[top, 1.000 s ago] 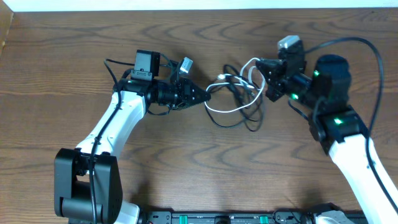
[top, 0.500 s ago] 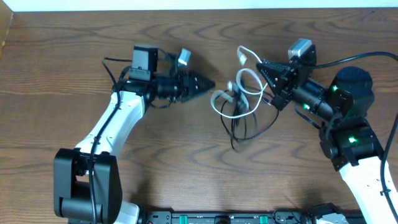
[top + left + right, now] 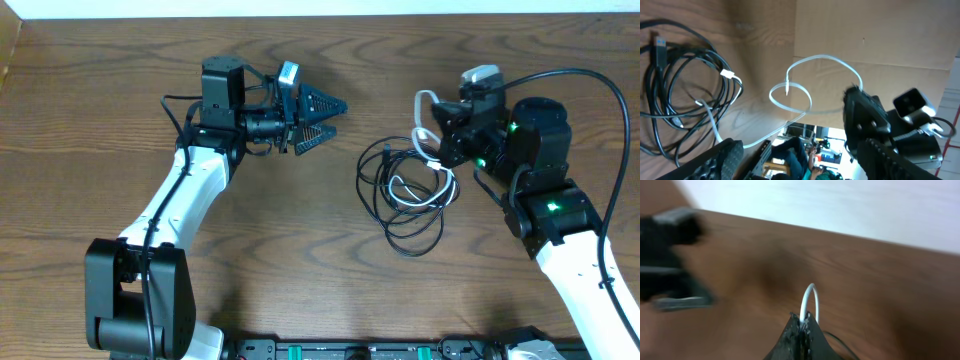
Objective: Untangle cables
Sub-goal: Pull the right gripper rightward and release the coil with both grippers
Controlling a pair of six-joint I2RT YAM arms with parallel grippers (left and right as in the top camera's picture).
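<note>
The cables lie in a loose tangle right of centre on the table. The black cables (image 3: 400, 222) form several loops, and the white cable (image 3: 419, 108) runs through them and rises in a small arch. My right gripper (image 3: 437, 128) is shut on that white cable; in the right wrist view the white cable (image 3: 810, 296) loops up out of the pinched tips of the right gripper (image 3: 804, 321). My left gripper (image 3: 327, 116) hovers open and holds nothing, well left of the tangle. In the left wrist view the black cables (image 3: 685, 95) and the white cable (image 3: 805, 86) lie beyond the open left gripper (image 3: 810, 162).
The wooden table (image 3: 120, 70) reaches to a pale wall at the far edge. Thick black wires trail from the right arm (image 3: 545, 190) and behind the left arm (image 3: 180, 210). The right arm's body (image 3: 867, 122) shows across from the left wrist camera.
The left gripper has opened, let go of the cables and moved up. The right gripper has kept the white cable, and the tangle has dropped to the table's right side.
</note>
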